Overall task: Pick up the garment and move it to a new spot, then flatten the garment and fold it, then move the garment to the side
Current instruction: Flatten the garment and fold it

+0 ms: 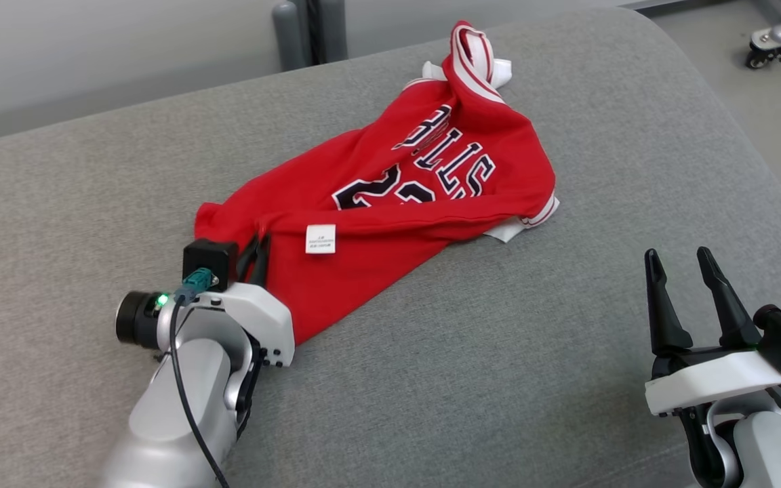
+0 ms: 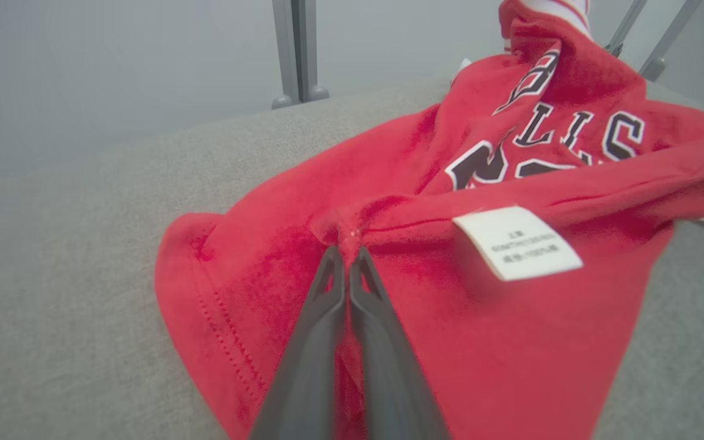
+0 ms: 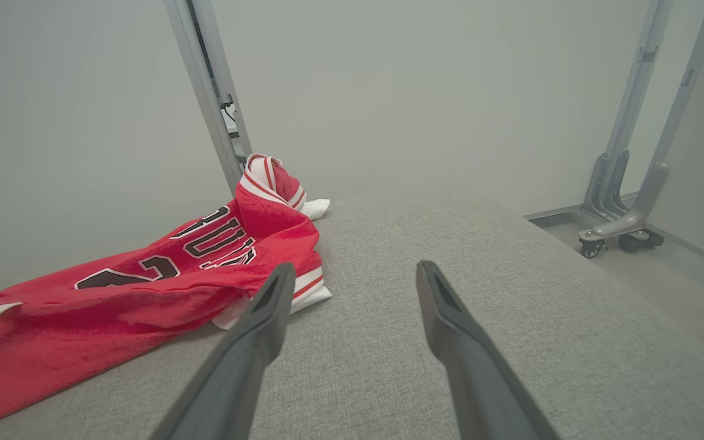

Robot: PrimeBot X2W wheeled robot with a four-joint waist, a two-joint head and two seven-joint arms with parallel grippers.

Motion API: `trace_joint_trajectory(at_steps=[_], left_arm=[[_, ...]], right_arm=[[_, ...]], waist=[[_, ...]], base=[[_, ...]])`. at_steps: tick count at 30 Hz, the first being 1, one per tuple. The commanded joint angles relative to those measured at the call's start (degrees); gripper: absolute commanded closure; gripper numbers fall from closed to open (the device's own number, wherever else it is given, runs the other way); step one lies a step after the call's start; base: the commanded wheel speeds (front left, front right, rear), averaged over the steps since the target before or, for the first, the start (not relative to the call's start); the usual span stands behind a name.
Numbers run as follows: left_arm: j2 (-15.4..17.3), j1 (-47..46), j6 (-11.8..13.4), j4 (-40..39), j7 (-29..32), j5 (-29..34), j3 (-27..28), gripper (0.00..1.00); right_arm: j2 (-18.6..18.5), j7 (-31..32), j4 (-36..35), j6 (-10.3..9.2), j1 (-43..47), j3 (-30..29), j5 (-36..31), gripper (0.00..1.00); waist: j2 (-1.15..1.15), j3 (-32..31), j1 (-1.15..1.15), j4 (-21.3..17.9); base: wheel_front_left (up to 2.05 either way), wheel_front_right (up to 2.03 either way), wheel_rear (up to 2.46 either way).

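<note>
The garment (image 1: 390,196) is a red basketball jersey with dark lettering and white trim, lying crumpled on the grey padded table (image 1: 499,379). A white care label (image 1: 321,238) shows on a fold near its lower edge. My left gripper (image 1: 259,252) is at the jersey's near left corner, shut on a pinch of the red cloth. In the left wrist view the fingers (image 2: 321,305) meet tight at a puckered fold of the garment (image 2: 511,342). At the lower right my right gripper (image 1: 682,266) stands open above bare table, apart from the jersey (image 3: 144,287).
The table's rounded far edge (image 1: 160,108) meets a grey wall, with a metal post (image 1: 309,30) behind it. To the right the table drops to a floor where a wheeled frame (image 1: 780,37) stands. Bare grey surface lies between the two grippers.
</note>
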Motion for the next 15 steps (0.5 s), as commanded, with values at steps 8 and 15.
trace_joint_trajectory(at_steps=[8, 15], left_arm=[[2.89, -0.08, 0.19, -13.54, -3.87, 2.95, 1.41, 1.0], [5.67, 11.17, -1.11, -31.62, -3.81, 6.26, 2.93, 1.0]], right_arm=[[-0.6, -0.28, 0.28, 0.01, 0.76, -0.45, -0.24, 0.0], [-0.35, -0.28, 2.48, 0.01, 2.28, -1.08, 0.1, 0.0]], waist=[[0.0, -3.61, 0.0, 4.3], [0.0, -6.45, 0.0, 10.15]], base=[[0.0, 0.0, 0.0], [0.0, 0.0, 0.0]])
